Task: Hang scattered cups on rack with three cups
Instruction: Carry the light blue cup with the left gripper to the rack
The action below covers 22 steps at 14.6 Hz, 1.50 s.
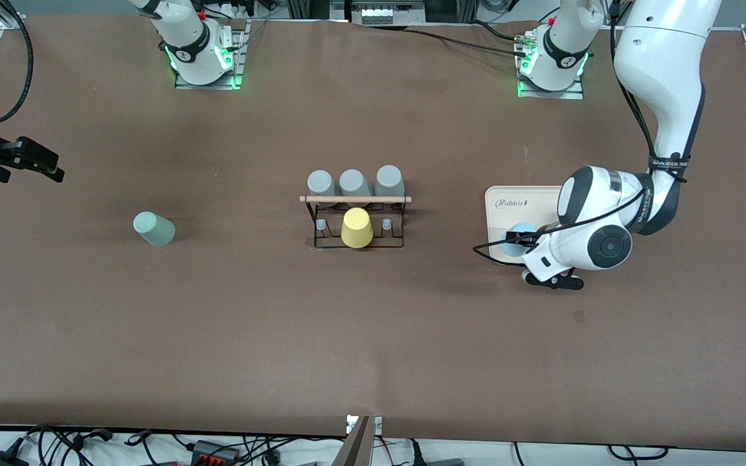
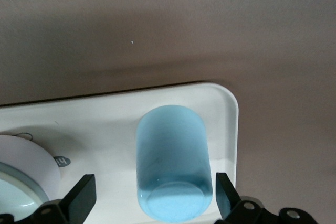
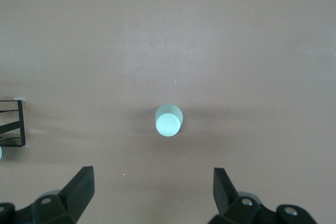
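**Two cups wait off the rack**

The rack [image 1: 355,220] stands in the middle of the table [image 1: 373,336]. Three grey cups [image 1: 353,182] and a yellow cup [image 1: 356,228] sit on it.

The blue cup [image 2: 172,169] stands upside down on a white tray [image 1: 509,197] toward the left arm's end. The left gripper [image 2: 153,195] is low around it, fingers spread wide, one on each side, not squeezing.

The green cup [image 1: 153,228] stands upside down toward the right arm's end. The right gripper [image 3: 152,192] hangs high above the table near it, fingers spread wide, holding nothing.
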Available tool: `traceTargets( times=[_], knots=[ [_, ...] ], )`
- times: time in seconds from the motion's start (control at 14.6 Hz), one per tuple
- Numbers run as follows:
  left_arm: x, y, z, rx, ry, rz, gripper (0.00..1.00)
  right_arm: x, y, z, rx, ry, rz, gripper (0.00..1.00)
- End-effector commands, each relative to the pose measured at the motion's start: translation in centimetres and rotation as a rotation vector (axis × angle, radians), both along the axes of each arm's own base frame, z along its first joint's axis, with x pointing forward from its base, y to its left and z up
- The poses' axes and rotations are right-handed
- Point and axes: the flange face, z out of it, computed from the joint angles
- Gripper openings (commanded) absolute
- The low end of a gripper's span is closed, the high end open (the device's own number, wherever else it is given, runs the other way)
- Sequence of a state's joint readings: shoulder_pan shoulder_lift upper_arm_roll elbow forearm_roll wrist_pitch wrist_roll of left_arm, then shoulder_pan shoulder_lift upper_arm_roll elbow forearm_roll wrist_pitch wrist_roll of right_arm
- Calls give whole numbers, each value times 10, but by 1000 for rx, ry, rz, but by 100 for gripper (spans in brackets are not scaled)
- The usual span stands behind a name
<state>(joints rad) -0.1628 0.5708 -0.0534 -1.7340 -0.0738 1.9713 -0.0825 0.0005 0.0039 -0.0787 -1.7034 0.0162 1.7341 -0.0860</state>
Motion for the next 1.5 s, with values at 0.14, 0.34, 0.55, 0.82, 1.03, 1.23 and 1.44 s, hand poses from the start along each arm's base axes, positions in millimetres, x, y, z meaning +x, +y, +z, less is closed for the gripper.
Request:
traceTargets(
  times=[0.14,0.34,0.55,0.82,1.03,1.23,1.44],
  knots=[
    [-12,-5,-2,-44,12,14,100,-5,-3,2,-10,8,-6,100],
    [-11,-7,-10,-49,1,19,81,-5,-4,2,-10,8,-8,100],
    [-4,4,2,-51,-12,34,36,-5,-4,2,-10,8,-8,100],
    [14,14,39,-59,-19,48,16,-5,-4,2,-10,8,-8,100],
    [34,-23,117,-82,-26,-14,12,-5,-4,2,-10,9,-8,100],
    [24,-94,196,-162,-15,-97,12,-5,-3,1,-10,5,-6,100],
    [12,-131,225,-189,-41,-83,11,-1,-3,2,-13,-32,-6,100]
  ],
)
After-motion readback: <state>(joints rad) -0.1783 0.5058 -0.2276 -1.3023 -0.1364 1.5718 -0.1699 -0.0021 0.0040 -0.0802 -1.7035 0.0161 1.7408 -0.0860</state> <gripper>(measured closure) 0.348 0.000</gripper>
